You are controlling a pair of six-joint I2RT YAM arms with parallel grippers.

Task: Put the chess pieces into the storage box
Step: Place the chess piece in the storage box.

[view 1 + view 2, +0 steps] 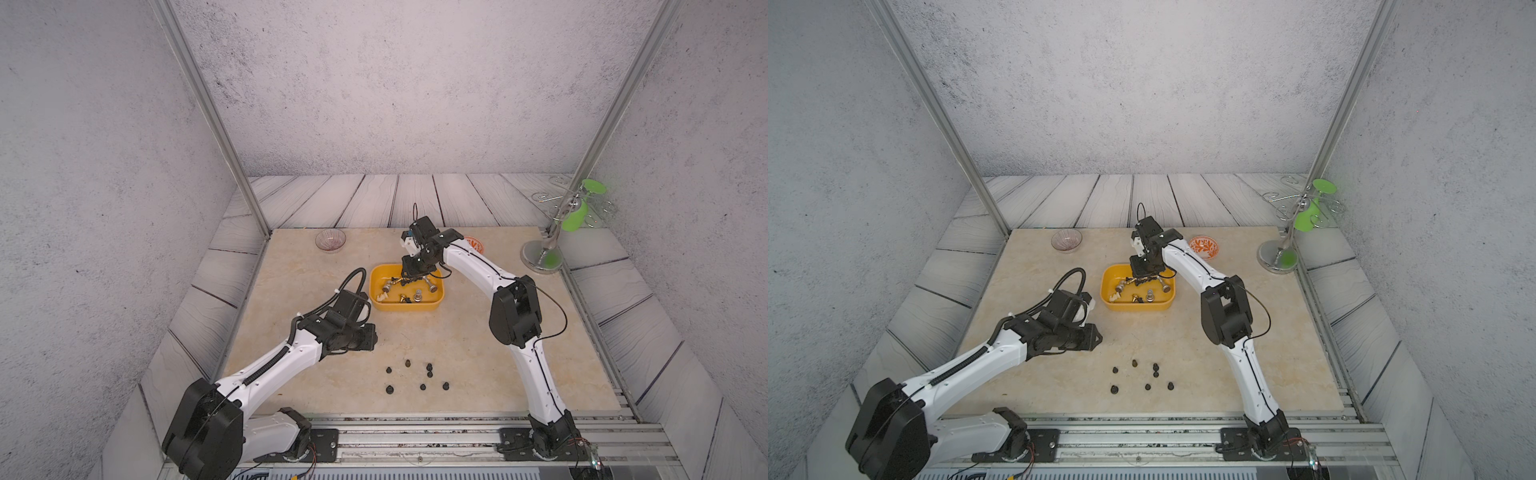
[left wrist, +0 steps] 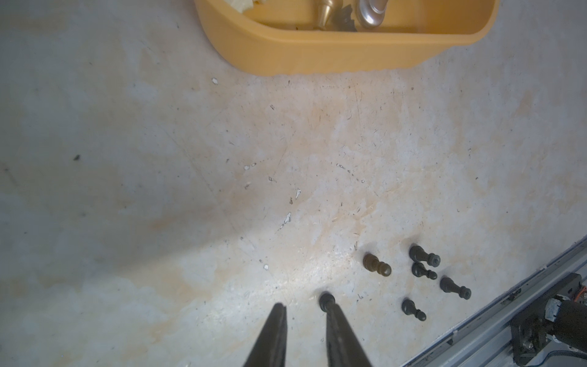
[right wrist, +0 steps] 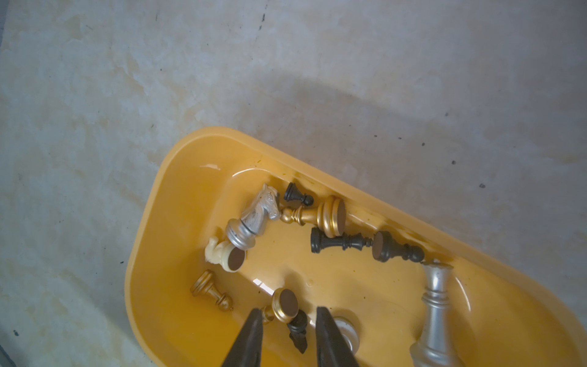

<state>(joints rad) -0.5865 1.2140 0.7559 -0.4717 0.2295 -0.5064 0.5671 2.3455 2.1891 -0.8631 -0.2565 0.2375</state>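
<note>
- Found the storage box [image 1: 405, 306] mid-bench toward the back, already loaded with chess pieces [image 3: 327, 219] lying flat: gold, silver, black, one cream.
- Counted seven chess pieces, six black and one brown, standing loose on the bench [image 1: 457, 353] near the front, well apart from the box.
- Looking at the right tool [image 3: 288, 313] over the box: jaws apart, gripping nothing, with a black piece lying right below the gap. Could snag that on lifting and flick it over the low wall.
- Got the left tool [image 2: 305, 306] near the pieces, slightly open and empty, fingers well above and short of the nearest piece [image 2: 326, 300]. Could bump it over going in low and send it rolling toward the rail [image 2: 495, 321].
- Might also knock a neighbour, with two pieces nearly touching.
- Can't read any brand or writing anywhere.
</note>
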